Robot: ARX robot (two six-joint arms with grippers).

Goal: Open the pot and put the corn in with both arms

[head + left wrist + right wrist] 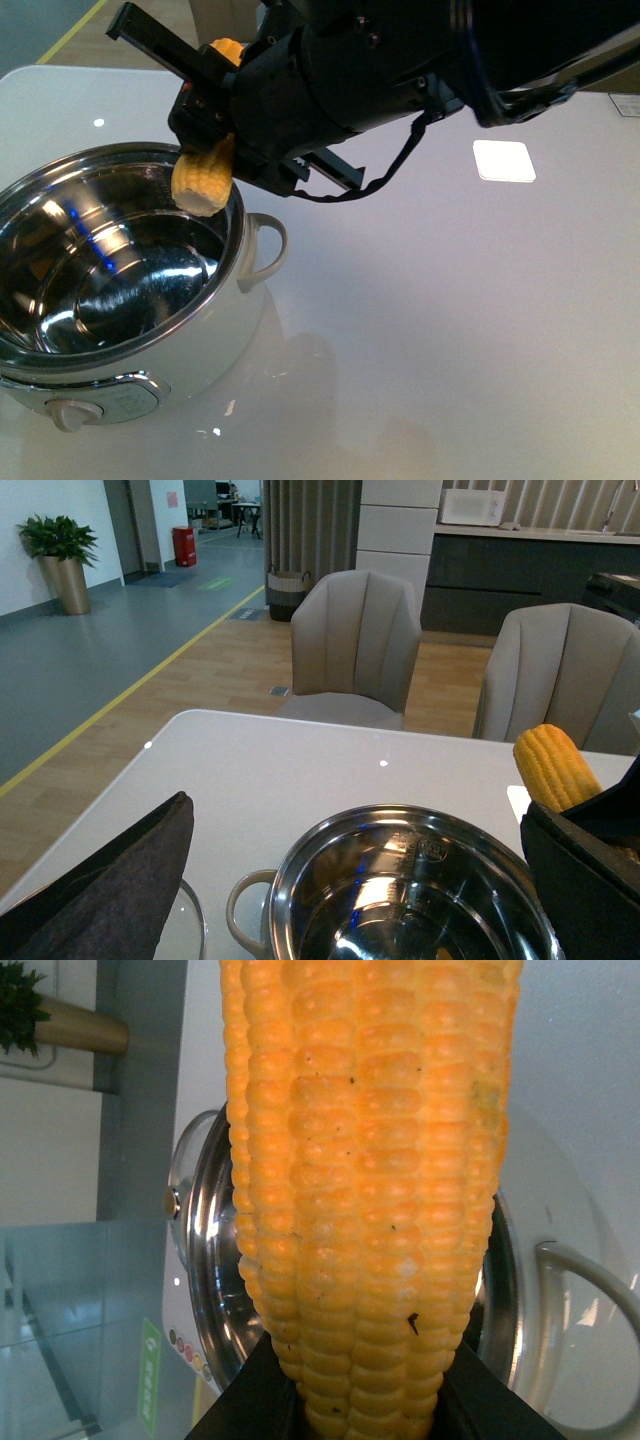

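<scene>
R gripper [215,130] is clenching corn [205,182] | hovering over pot [212,350] rim, 1 o'clock | risk: releasing now, corn bouncing off rim

The pot [215,340] sits at the near left corner of the worktop, lid off, shiny steel bowl empty. The corn [205,178] is yellow, roughly upright over the pot's far right rim, pinched in the right gripper [222,110].

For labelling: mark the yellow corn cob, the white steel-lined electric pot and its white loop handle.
yellow corn cob [203,185], front view, lower kernels.
white steel-lined pot [110,275], front view, inner steel wall.
white loop handle [277,240], front view, outer curve.
</scene>
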